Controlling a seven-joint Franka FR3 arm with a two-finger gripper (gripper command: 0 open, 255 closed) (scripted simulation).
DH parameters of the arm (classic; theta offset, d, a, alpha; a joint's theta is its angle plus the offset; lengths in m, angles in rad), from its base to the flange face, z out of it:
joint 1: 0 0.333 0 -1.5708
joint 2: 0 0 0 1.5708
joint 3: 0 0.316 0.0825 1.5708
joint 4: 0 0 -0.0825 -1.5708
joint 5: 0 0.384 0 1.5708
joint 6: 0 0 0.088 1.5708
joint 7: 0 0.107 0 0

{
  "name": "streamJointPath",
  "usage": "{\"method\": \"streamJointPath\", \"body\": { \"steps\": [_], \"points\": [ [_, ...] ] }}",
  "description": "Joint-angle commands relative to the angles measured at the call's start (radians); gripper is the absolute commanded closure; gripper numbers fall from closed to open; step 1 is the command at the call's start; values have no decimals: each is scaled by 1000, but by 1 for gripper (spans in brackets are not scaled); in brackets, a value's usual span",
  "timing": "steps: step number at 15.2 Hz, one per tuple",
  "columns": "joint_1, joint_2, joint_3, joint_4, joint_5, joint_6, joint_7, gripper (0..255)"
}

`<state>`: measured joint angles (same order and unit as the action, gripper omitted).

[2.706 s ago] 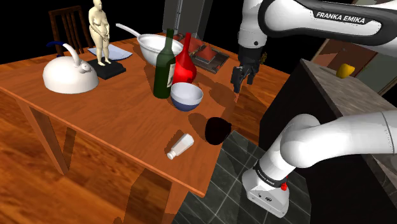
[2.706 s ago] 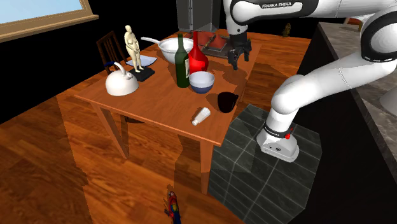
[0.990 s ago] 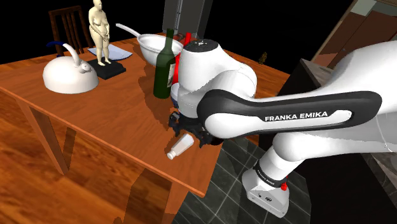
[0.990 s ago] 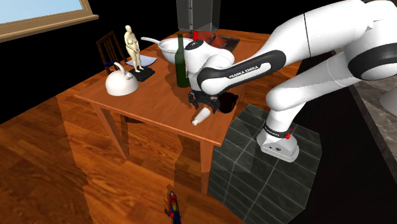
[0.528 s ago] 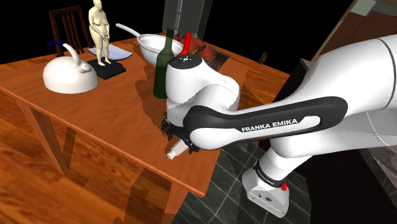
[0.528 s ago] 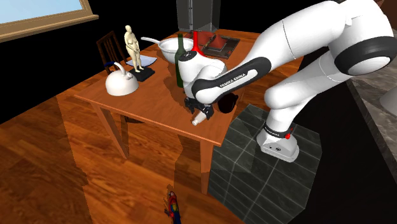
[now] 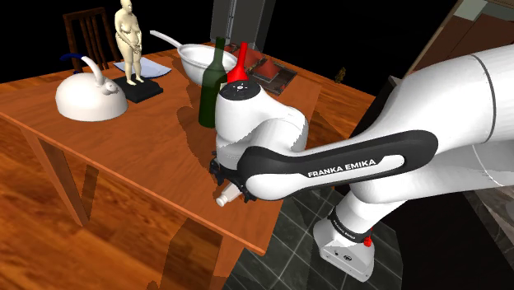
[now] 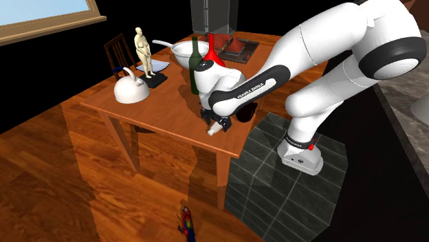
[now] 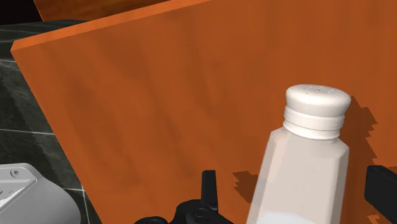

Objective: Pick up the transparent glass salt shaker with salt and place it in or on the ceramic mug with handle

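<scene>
Salt shaker [image 9: 304, 167]: you see it lying on its side on the desk [image 7: 132, 144], close to the desk edge that borders the tiled floor [image 7: 288, 239]. Its body is pale, its cap is white with small holes, and a whiter fill shows in the lower body.
Hand [image 9: 295, 181]: released. Its two black fingers stand apart, one on each side of the shaker. You can see a strip of desk between each finger and the shaker, so nothing is grasped.
Hand height: in the shoulder view it is low over the desk, directly above the shaker. The shaker's cap end sticks out from under it toward the near desk edge.
Arm [image 7: 329, 169]: white with a black band lettered FRANKA EMIKA. It bends down from the shoulder view's right across the desk corner, and its foot stands on the tiled floor.
Green bottle [image 7: 212, 86]: upright, just behind the arm's white wrist joint in the shoulder view.
Red vase [image 7: 241, 59]: just beside the bottle. You see its neck above the arm.
White bowl [image 7: 196, 58]: farther back on the desk, behind the bottle.
Kettle [image 7: 91, 97]: white with a blue handle, on the shoulder view's left part of the desk, well apart from the shaker.
Figurine [image 7: 128, 37]: pale, upright on a dark base, behind the kettle.
Chair [image 7: 85, 33]: at the far corner of the desk.
</scene>
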<state>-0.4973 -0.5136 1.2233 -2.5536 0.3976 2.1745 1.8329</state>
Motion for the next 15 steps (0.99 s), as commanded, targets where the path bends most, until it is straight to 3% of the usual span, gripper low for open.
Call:
{"method": "streamJointPath", "body": {
  "steps": [1,2,3,12,15],
  "points": [
    [0,0,0,0,0,0,0,0],
    [0,0,0,0,0,0,0,0],
    [0,0,0,0,0,0,0,255],
    [0,0,0,0,0,1,0,255],
    [32,-28,-48,16,2,-49,-12,255]
  ]
}}
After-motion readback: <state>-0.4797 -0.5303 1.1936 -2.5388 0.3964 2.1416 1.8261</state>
